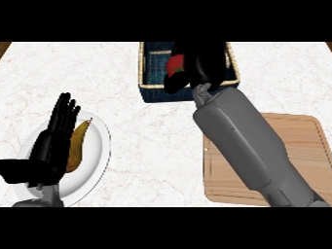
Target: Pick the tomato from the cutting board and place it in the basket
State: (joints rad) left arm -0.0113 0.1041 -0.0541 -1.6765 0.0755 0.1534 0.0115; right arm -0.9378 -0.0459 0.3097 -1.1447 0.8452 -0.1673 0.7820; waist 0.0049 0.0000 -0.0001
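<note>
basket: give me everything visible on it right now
The basket is a dark blue, woven-looking rectangular box with a pale tan rim, sitting on the white marbled counter at the far centre, beyond the cutting board. Its near wall and left wall show; the right side and most of the interior are hidden by the right hand, which is over the opening with fingers curled round the red tomato. Whether hand or tomato touches the basket cannot be told.
</note>
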